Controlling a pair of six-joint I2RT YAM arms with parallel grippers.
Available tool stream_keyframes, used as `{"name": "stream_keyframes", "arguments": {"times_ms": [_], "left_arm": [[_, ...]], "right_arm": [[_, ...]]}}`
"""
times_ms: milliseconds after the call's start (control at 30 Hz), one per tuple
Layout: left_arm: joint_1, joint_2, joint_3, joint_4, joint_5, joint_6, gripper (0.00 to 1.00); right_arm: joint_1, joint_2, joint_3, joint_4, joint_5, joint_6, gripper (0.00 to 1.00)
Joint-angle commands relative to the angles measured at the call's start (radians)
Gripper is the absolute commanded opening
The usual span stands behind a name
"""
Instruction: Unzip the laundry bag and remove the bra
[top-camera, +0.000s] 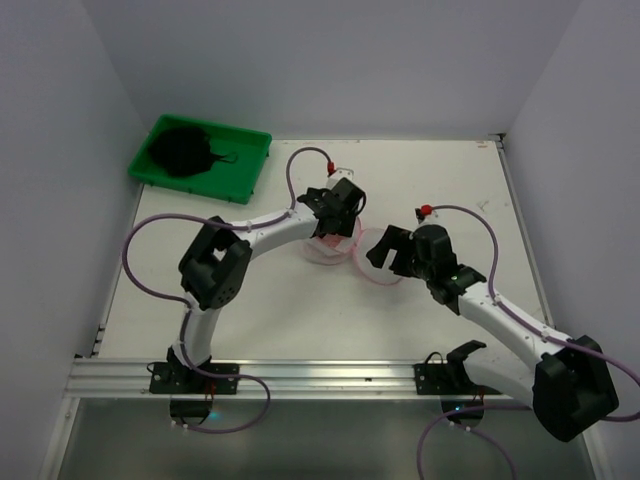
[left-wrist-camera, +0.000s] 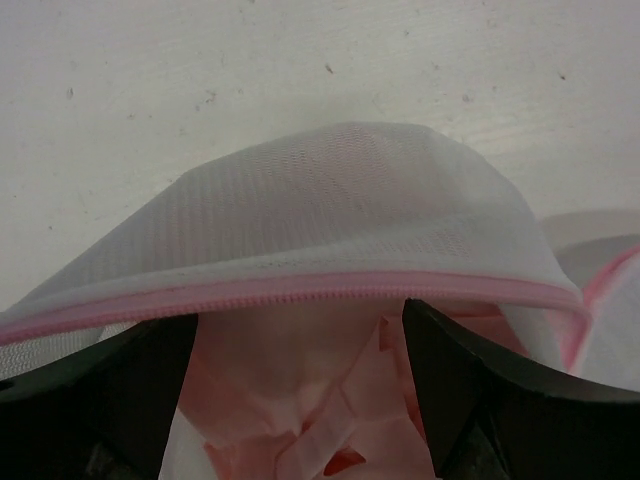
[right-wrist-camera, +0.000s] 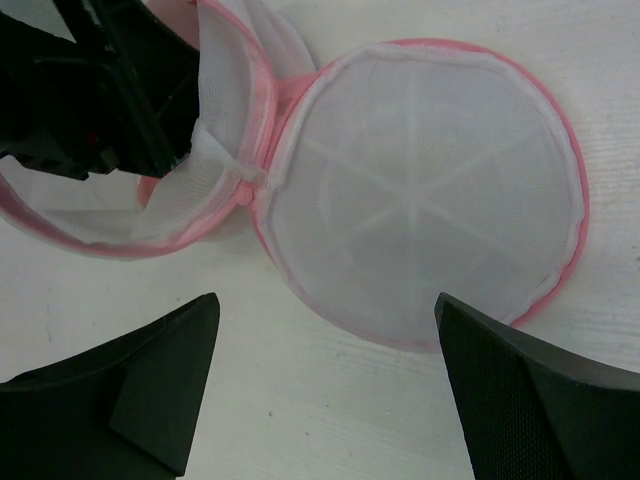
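The round laundry bag of translucent white mesh with a pink zipper rim (right-wrist-camera: 420, 190) lies unzipped about mid-table, folded open like a clamshell. Its two halves sit side by side and joined at a pink hinge, so its long axis runs left to right across the white table (top-camera: 250, 310). The right half lies flat, inside facing up, with white ribs like spokes. The left half is domed, its rim lifted.

Under that raised rim the left gripper (left-wrist-camera: 300, 420) reaches into the bag, fingers spread wide. Pale pink fabric with strap-like strips (left-wrist-camera: 270, 370) lies between them; I cannot tell whether they touch it. The right gripper (right-wrist-camera: 325, 330) hangs just near of the bag's flat half, also spread wide, holding nothing.

Bare tabletop surrounds the bag. Well apart to the bag's far left sits a green rectangular tray (top-camera: 245, 165) holding a dark crumpled thing (top-camera: 183, 150).
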Motion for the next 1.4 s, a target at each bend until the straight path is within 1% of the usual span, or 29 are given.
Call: {"name": "stream_keyframes", "arguments": {"times_ms": [0,67,167,267,300,333,367,433,467,500,533,567,600,700,733,833,967,1133,1200,1300,1333,1367], "left_arm": [[0.028,0.035,0.007,0.074,-0.039,-0.046,0.88],[0.031,0.065,-0.007,0.114,-0.025,-0.050,0.88],[0.040,0.116,-0.030,0.134,-0.002,-0.073,0.82],[0.047,0.156,-0.063,0.161,0.041,-0.092,0.61],[0.048,0.161,-0.076,0.167,0.055,-0.096,0.44],[0.048,0.153,-0.102,0.184,0.058,-0.099,0.35],[0.048,0.144,-0.115,0.193,0.064,-0.099,0.18],[0.048,0.087,-0.157,0.216,0.072,-0.092,0.03],[0.048,0.061,-0.171,0.223,0.076,-0.087,0.00],[0.048,0.034,-0.185,0.230,0.079,-0.072,0.00],[0.047,-0.027,-0.215,0.248,0.087,-0.063,0.00],[0.047,-0.057,-0.229,0.259,0.111,-0.054,0.00],[0.045,-0.121,-0.241,0.273,0.122,-0.035,0.00],[0.042,-0.215,-0.295,0.313,0.182,0.008,0.00],[0.042,-0.271,-0.307,0.321,0.196,0.019,0.00],[0.036,-0.351,-0.350,0.345,0.253,0.063,0.00],[0.037,-0.413,-0.386,0.368,0.398,0.104,0.00],[0.037,-0.468,-0.409,0.384,0.524,0.177,0.00],[0.037,-0.482,-0.410,0.387,0.573,0.204,0.00],[0.037,-0.485,-0.410,0.375,0.595,0.241,0.00],[0.039,-0.485,-0.418,0.373,0.598,0.250,0.00],[0.040,-0.488,-0.424,0.373,0.601,0.259,0.00]], "right_arm": [[-0.005,0.027,-0.011,0.062,-0.032,-0.007,0.90],[-0.005,0.045,-0.009,0.068,-0.040,-0.013,0.90],[-0.005,0.057,-0.006,0.070,-0.044,-0.018,0.90],[-0.005,0.064,-0.006,0.070,-0.041,-0.018,0.90],[-0.004,0.065,-0.008,0.070,-0.038,-0.020,0.90],[-0.005,0.065,-0.008,0.070,-0.035,-0.020,0.90],[-0.005,0.067,-0.006,0.070,-0.034,-0.021,0.90],[-0.005,0.068,-0.006,0.070,-0.024,-0.020,0.90],[-0.005,0.068,-0.003,0.070,-0.023,-0.020,0.90],[-0.007,0.070,0.001,0.070,-0.021,-0.020,0.90],[-0.005,0.073,0.008,0.070,-0.024,-0.021,0.90],[-0.005,0.077,0.020,0.070,-0.026,-0.024,0.90],[-0.005,0.088,0.028,0.070,-0.030,-0.027,0.90],[-0.005,0.107,0.067,0.070,-0.034,-0.029,0.90],[-0.005,0.116,0.086,0.070,-0.038,-0.029,0.90],[-0.005,0.134,0.118,0.070,-0.055,-0.021,0.90],[-0.005,0.197,0.193,0.087,-0.070,-0.013,0.89],[-0.008,0.255,0.232,0.098,-0.038,-0.016,0.89],[-0.011,0.283,0.244,0.096,-0.049,-0.027,0.87],[-0.016,0.289,0.252,0.096,-0.040,-0.046,0.76],[-0.023,0.285,0.250,0.088,-0.035,-0.053,0.65],[-0.026,0.280,0.247,0.084,-0.032,-0.062,0.59]]}}
